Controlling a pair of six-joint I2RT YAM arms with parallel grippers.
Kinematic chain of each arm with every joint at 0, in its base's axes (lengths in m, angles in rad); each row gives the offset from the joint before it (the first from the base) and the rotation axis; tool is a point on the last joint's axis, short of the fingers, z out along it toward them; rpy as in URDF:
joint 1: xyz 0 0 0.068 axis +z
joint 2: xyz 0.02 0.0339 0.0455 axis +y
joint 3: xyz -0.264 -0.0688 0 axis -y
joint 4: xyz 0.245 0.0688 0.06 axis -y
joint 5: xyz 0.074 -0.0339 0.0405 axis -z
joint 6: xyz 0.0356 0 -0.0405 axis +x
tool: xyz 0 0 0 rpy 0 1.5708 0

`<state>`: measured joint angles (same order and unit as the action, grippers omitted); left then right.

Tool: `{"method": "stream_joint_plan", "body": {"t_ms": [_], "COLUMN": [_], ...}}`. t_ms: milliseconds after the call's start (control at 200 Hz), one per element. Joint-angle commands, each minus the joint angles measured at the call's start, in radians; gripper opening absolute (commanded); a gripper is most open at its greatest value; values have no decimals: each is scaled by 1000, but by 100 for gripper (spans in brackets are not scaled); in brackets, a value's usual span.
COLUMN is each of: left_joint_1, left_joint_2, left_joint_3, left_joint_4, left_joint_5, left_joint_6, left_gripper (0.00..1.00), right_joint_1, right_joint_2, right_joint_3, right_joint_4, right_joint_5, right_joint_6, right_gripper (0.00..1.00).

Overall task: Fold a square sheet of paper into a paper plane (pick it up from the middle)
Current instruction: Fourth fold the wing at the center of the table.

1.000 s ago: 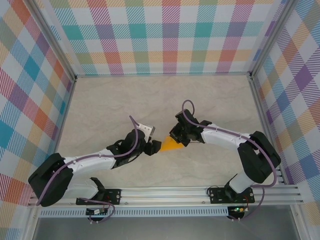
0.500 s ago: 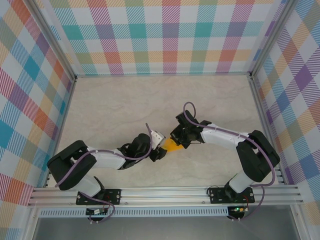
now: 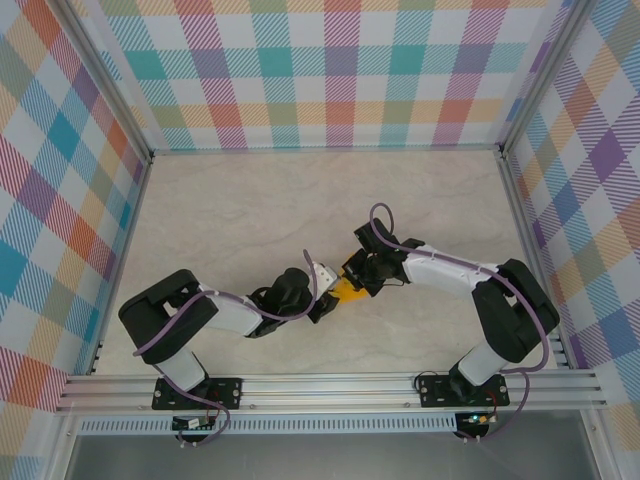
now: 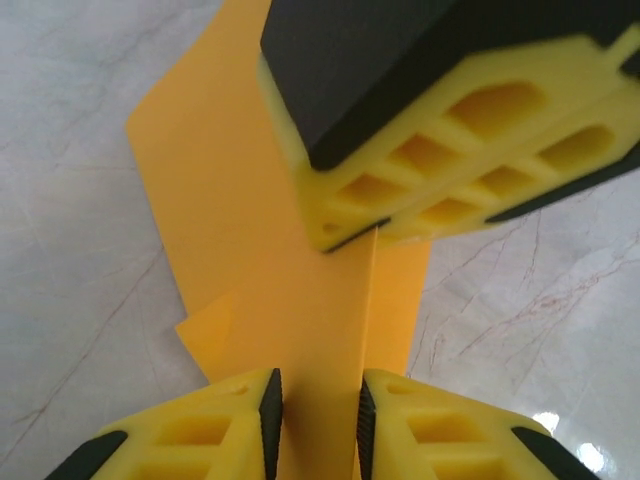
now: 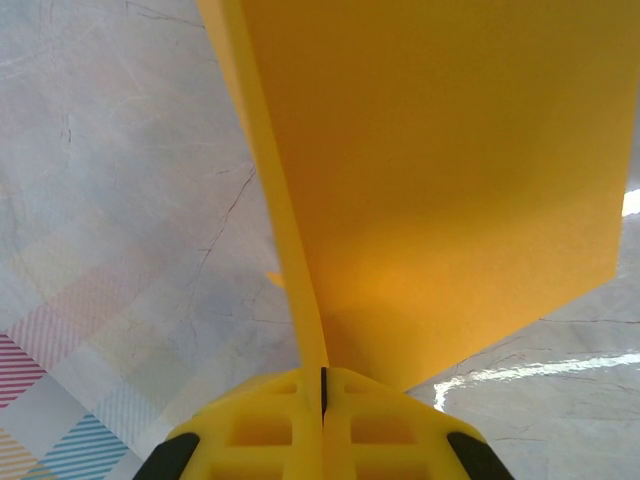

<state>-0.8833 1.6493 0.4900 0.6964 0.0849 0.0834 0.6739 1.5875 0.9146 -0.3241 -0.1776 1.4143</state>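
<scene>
The orange-yellow sheet of paper [image 3: 347, 291] is folded along a centre crease and hangs just above the tabletop between the two grippers. My right gripper [image 3: 360, 279] is shut on its upright fold [image 5: 300, 250], and a flap [image 5: 450, 150] spreads out to the right. In the left wrist view the right gripper's fingers [image 4: 450, 130] pinch the paper [image 4: 230, 200] from the far side. My left gripper [image 4: 315, 405] straddles the near end of the paper. Its jaws stand narrow, with a gap between the pads and paper filling that gap. From above, the left gripper [image 3: 327, 298] meets the paper's left end.
Checked walls [image 3: 330, 70] enclose the pale marble-pattern tabletop [image 3: 250, 210] on three sides. An aluminium rail [image 3: 330, 385] carrying both arm bases runs along the near edge. Both forearms lie low across the near half of the table.
The left arm has swung right and reached the paper, and its jaws have narrowed around the paper's near end. The right gripper, still holding the paper, has barely moved.
</scene>
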Motion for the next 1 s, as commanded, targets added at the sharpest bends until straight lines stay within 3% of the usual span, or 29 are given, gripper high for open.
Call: {"method": "stream_joint_plan", "body": {"t_ms": [0,105,400,505,760,995], "left_joint_1": [-14,-14,-14,-14,-4,7], "left_joint_2": [13,14,14,6,-7,-19], "left_joint_3": [22,20,10,8,55,73], "left_joint_4": [51,46,44,40,-62,-95], "left_joint_5": [-9,-13,7,15,58,89], "left_joint_6": [13,7,-95,-161,-335,-511], "left_gripper": [24,18,12,11,8,7], "right_joint_1": [-6,-8,-48,-66,-91,-110], "right_joint_2": [20,23,-63,-142,-252,-225], "right_joint_3": [27,25,-1,-67,-156,-206], "right_joint_4": [-26,-11,-21,32,99,209], "right_joint_5": [-34,-43,-58,-62,-61,-164], "right_joint_6": [5,-1,-154,-241,-472,-570], "right_gripper": [0,6,52,62,66,63]}}
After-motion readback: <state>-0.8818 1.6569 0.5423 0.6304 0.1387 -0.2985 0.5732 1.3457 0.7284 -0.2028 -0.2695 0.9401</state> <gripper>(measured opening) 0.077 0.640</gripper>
